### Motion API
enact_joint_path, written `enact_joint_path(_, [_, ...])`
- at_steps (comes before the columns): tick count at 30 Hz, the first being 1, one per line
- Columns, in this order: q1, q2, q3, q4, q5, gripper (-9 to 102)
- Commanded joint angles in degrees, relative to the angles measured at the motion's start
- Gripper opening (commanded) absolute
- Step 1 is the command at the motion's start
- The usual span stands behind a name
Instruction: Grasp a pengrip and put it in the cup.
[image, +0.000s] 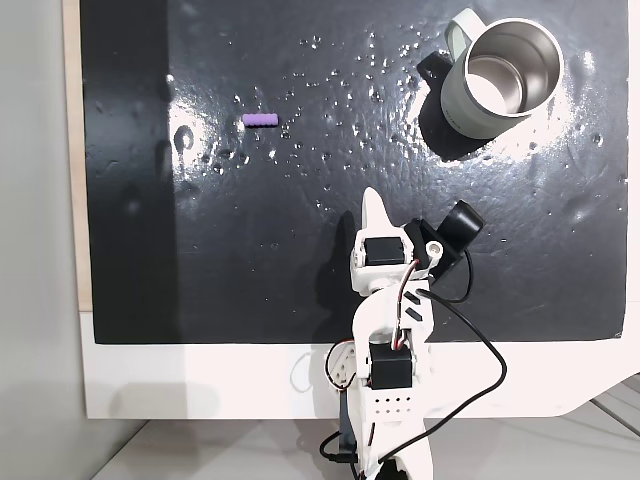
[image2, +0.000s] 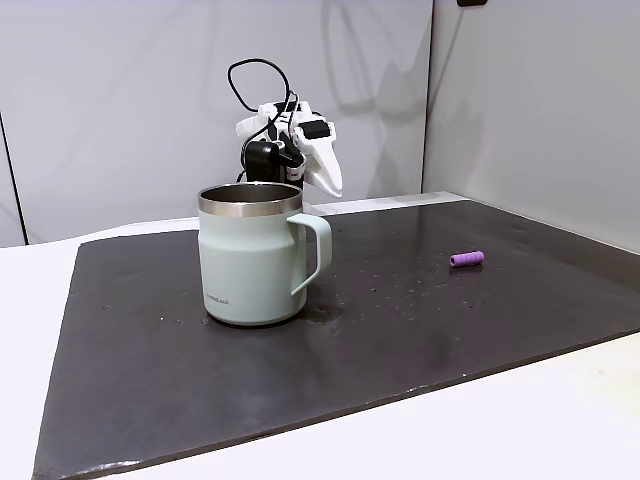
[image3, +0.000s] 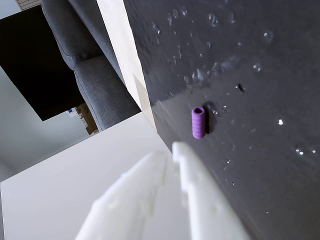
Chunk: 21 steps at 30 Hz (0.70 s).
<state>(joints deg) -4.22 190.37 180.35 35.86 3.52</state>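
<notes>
Pengrip: a tiny purple ribbed tube (image: 261, 120) that lies on its side on the black mat. It is alone, with bare mat all around it. In the wrist view (image3: 198, 122) one open end of it faces up in the picture.
Cup: a pale green mug with a shiny steel inside and rim (image: 497, 78). It stands upright near the top right corner of the mat in the fixed view from above. It has nothing in it there. In the fixed view from the side (image2: 255, 255) its loop handle sticks out to the right.
Cup and pengrip: well apart, with wide mat between them.
Mat: a big black sheet (image: 250, 250) with small shiny drops on it. It lies on a white table (image: 200, 385).
Gripper: white plastic with two pointy fingers (image: 373, 206). It is up in the air above the mat, well apart from the pengrip and the cup. In the wrist view (image3: 175, 152) the tips are almost together and hold nothing.
Arm: white, with black motors and a black cable (image: 395, 330).
</notes>
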Motion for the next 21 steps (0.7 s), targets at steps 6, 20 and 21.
enact_joint_path(6, [-0.62, 0.88, 2.37, 0.44, -1.05, 0])
enact_joint_path(20, [-1.49, 0.88, -8.35, 5.98, -1.67, 0])
enact_joint_path(21, [-2.37, 0.88, -10.55, 7.29, -1.93, 0])
